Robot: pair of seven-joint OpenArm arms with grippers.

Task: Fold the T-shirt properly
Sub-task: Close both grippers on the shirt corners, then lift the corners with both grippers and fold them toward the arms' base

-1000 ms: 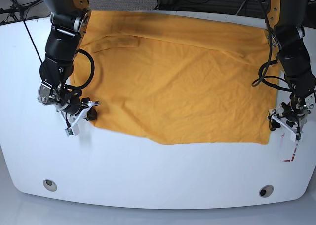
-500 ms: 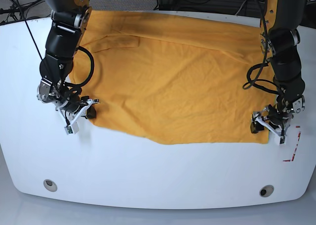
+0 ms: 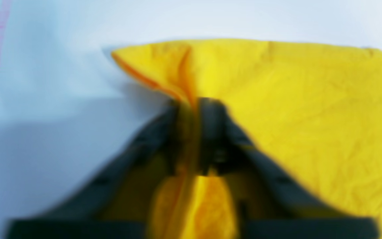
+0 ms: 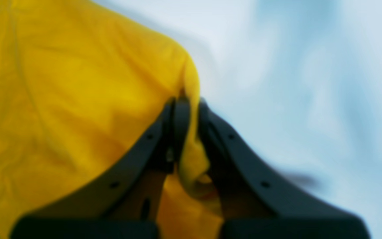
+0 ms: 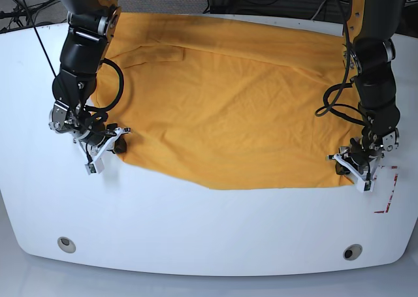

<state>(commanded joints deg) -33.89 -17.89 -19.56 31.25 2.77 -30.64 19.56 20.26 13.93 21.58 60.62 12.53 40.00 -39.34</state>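
White table [image 5: 209, 225], orange T-shirt [image 5: 235, 108], no print legible, both pincers clamping hem corners

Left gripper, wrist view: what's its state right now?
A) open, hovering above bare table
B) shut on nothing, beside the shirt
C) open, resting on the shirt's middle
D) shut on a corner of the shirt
D: in the left wrist view the left gripper has its jaws closed with bunched fabric of the T-shirt pinched between them at the cloth's corner.

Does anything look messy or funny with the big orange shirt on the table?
A little. The wrinkled orange-yellow cotton T-shirt has a wavy, slanted near edge, dipping lowest at the middle. Both the left gripper and right gripper pinch its corners.
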